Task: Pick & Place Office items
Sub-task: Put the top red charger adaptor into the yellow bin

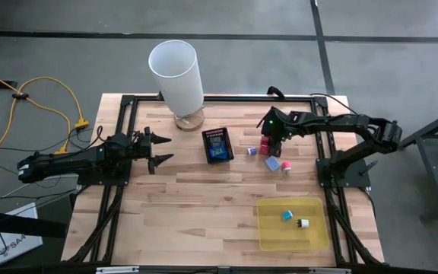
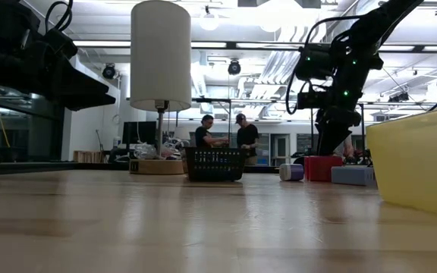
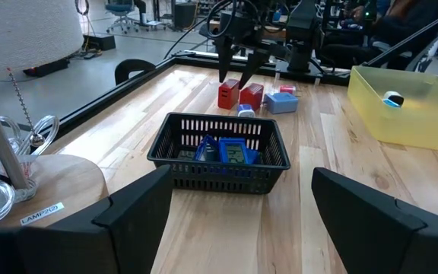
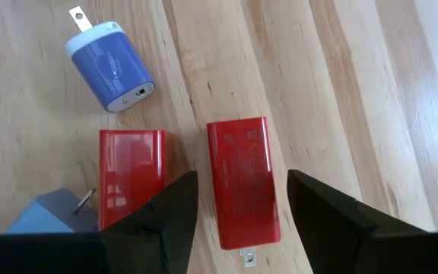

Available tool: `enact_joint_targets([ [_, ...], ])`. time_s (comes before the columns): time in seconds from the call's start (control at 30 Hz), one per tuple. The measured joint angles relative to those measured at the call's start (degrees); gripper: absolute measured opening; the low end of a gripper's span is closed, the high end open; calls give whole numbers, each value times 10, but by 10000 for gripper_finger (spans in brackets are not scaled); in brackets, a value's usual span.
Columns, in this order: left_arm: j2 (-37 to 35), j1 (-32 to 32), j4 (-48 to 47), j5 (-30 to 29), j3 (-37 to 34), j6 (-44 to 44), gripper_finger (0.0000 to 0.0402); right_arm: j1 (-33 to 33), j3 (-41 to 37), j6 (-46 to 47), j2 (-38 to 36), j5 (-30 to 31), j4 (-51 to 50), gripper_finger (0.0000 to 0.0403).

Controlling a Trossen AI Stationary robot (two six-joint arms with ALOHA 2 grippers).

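In the high view, nearest the front edge of the worktop (image 1: 204, 221) lies the yellow tray (image 1: 272, 232), and it holds two small pieces: a teal one (image 1: 287, 215) and a white-and-black one (image 1: 303, 223). I judge these as already placed, so only a small part of the task is done.

Further back, the left claw (image 1: 160, 151) waits beside the mesh basket (image 1: 218, 145) with its fingers wide apart and nothing between them. The basket has blue items (image 3: 220, 151) inside.

Beyond it is the group still on the wood: two red chargers (image 4: 243, 181), a purple-blue charger (image 4: 111, 65), a pale blue block (image 1: 272, 163) and one more small piece (image 1: 286, 165). The right claw (image 4: 242, 209) hangs over one red charger, its fingers apart on both sides, not yet clamped. These pieces remain to be moved.

At the far edge stands a white lamp (image 1: 177, 76).
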Motion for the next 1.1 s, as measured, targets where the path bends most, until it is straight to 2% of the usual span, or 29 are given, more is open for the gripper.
enact_joint_targets([
  [0.87, 0, 0, 0, 0, 0, 0, 308, 0, -18, 12, 1, 0, 32, 190],
  [1.1, 0, 0, 0, 0, 0, 0, 308, 0, -18, 12, 1, 0, 32, 169],
])
